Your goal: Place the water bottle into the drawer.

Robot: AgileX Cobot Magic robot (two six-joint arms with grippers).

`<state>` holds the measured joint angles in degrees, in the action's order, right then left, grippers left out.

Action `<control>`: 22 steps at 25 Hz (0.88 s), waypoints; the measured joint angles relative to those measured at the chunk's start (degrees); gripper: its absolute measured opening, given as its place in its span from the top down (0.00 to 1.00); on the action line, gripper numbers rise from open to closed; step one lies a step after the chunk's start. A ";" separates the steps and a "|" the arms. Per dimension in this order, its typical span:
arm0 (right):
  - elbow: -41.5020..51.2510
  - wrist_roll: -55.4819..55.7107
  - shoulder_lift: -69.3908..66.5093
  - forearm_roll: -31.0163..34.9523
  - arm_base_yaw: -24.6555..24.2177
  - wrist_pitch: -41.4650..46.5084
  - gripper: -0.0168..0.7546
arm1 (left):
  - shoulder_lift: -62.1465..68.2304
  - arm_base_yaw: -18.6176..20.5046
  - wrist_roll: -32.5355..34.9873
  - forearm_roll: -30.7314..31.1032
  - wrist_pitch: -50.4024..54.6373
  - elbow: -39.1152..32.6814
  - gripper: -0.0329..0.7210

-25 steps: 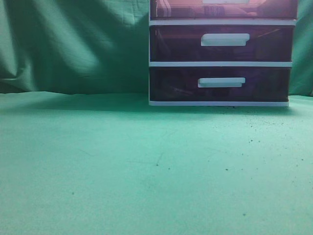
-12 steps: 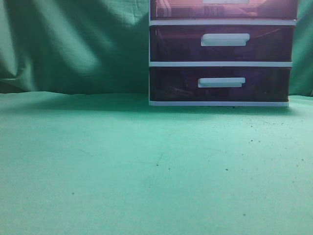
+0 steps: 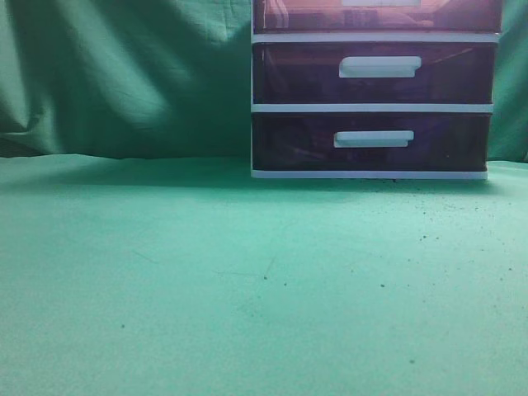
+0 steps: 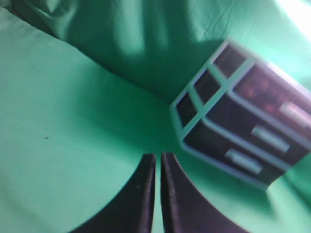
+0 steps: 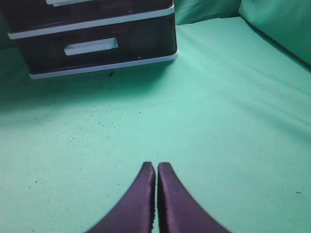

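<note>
Both pairs of jaws are pressed together with only a hairline slit between the dark fingers, and neither holds anything. Seen from its own wrist camera, the left gripper (image 4: 158, 156) hangs above the green cloth (image 3: 165, 280) that covers the table, its tips aimed toward the white-framed drawer unit (image 4: 243, 116), which appears tilted and blurred in that view and stands well apart from the fingers. From the right wrist camera, the right gripper (image 5: 156, 166) likewise hovers over bare green cloth, with the unit's lowest drawer (image 5: 97, 46) and its white bar handle ahead and well apart from the tips.

From the exterior camera, which looks down on the table from above, the unit stands at the back right against a draped green backdrop (image 3: 124, 74). It shows 3 translucent dark maroon fronts stacked between white frame rails. The uppermost drawer (image 3: 313, 15) is cut off by the top edge of the picture; its front sits flush with the 2 below it, and only a sliver of its white handle shows. Dark specks are scattered on the cloth in front of the unit. Neither arm appears in the exterior view, and the water bottle shows in none of the 3 views.
</note>
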<state>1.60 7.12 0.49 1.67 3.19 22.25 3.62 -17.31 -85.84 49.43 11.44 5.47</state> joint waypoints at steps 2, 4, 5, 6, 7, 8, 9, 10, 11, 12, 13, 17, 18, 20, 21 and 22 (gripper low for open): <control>0.00 0.00 0.00 0.00 0.00 0.00 0.98 | 0.00 0.00 17.82 -11.80 1.12 0.00 0.96; 0.00 0.00 0.00 0.00 0.00 0.00 0.98 | 0.00 0.00 34.38 -22.07 2.17 -0.13 0.96; 0.00 0.00 0.00 0.00 0.00 0.00 0.98 | 0.00 0.00 43.20 -27.34 2.15 -0.51 0.96; 0.00 0.00 0.00 0.00 0.00 0.00 0.98 | 0.00 0.00 51.25 -32.18 2.15 -1.32 0.96; 0.00 0.00 0.00 0.00 0.00 0.00 0.98 | 0.00 0.00 56.81 -35.63 2.15 -2.26 0.96; 0.00 0.00 0.00 0.00 0.00 0.00 0.98 | 0.00 0.00 61.85 -38.80 2.04 -3.13 0.96; 0.00 0.00 0.00 0.00 0.00 0.00 0.98 | 0.00 0.00 65.20 -40.66 1.70 -4.26 0.96; 0.00 0.00 0.00 0.00 0.00 0.00 0.98 | 0.00 0.00 66.96 -41.63 0.96 -5.47 0.96; 0.00 0.00 0.00 0.00 0.00 0.00 0.98 | 0.00 0.00 68.26 -41.98 0.44 -6.33 0.96; 0.00 0.00 0.00 0.00 0.00 0.00 0.98 | 0.00 0.00 69.04 -42.11 0.37 -6.80 0.96; 0.00 0.00 0.00 0.00 0.00 0.00 0.98 | 0.00 0.00 69.49 -42.46 0.65 -6.80 0.96; 0.00 0.00 0.00 0.00 0.00 0.00 0.98 | 0.00 0.00 69.79 -39.49 1.32 -6.80 0.96; 0.00 0.00 0.00 0.00 0.00 0.00 0.98 | 0.00 0.00 69.79 -38.50 1.83 -6.80 0.96; 0.00 0.00 0.00 0.00 0.00 0.00 0.98 | 0.00 0.00 69.88 -37.54 3.61 -6.80 0.96; 0.00 0.00 0.00 0.00 0.00 0.00 0.98 | -0.41 0.31 69.88 -37.28 5.26 -6.80 0.96; 0.00 0.00 0.00 0.00 0.00 0.00 0.98 | -1.26 1.09 69.88 -37.13 6.78 -6.80 0.96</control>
<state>1.60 7.12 0.49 1.67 3.19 22.25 2.36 -16.22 -15.96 12.30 18.22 -1.33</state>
